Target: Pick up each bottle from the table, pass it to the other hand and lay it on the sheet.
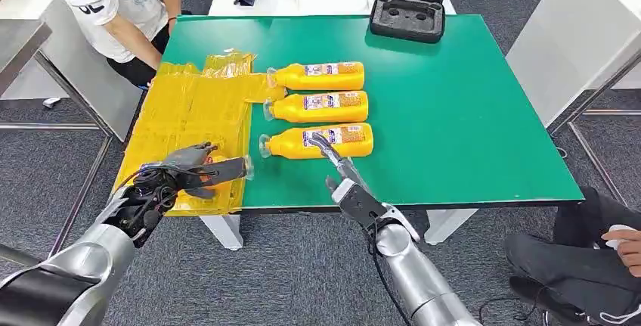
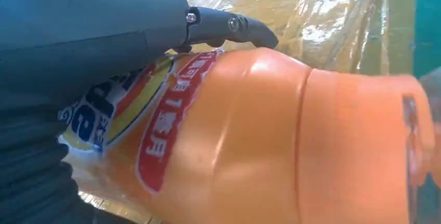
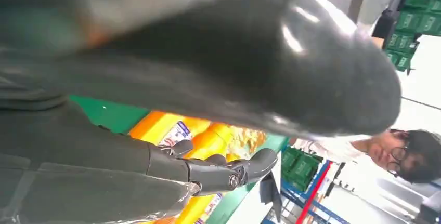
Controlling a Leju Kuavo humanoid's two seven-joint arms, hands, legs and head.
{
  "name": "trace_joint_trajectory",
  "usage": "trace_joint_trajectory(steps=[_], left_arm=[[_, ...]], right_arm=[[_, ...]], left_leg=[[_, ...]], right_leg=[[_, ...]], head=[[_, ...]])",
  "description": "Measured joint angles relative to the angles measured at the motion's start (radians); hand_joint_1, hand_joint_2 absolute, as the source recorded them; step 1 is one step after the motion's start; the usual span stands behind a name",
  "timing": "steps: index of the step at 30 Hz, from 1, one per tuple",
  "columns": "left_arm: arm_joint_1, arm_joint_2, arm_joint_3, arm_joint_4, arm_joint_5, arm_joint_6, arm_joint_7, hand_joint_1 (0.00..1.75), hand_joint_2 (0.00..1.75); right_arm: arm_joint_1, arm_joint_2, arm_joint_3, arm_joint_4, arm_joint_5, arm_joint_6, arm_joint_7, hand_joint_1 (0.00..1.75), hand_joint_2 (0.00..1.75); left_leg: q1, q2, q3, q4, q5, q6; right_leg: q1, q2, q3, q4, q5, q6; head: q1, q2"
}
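Now | left hand (image 1: pixel 198 171) grips an orange bottle (image 2: pixel 249 146) over the yellow sheet (image 1: pixel 193 114), not yet laid | right hand (image 1: pixel 339 166) open-fingered by the nearest of three bottles (image 1: pixel 317 107) left on the green table (image 1: pixel 469 107)

1. both arms are silver metal tubes with rounded joint housings, darker near the lower edge of the head view.
2. left hand (image 1: pixel 198 172) is dark grey and black, with loose black cables looped at its wrist.
3. right hand (image 1: pixel 338 171) is dark, with a pale grey block behind it and a black cable along the forearm.
4. left wrist view: matte grey cover, ribbed part, two small silver screws on a dark finger.
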Motion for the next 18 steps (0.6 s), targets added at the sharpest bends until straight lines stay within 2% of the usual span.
trace_joint_trajectory(steps=[18], left_arm=[[-0.009,0.007,0.039,-0.006,0.036,-0.082,-0.099,0.00,0.00]], right_arm=[[0.077,0.001,-0.025,-0.059,0.026,-0.006,0.045,0.00,0.00]], left_leg=[[0.000,0.000,0.000,0.000,0.000,0.000]], right_leg=[[0.000,0.000,0.000,0.000,0.000,0.000]], head=[[0.000,0.000]])
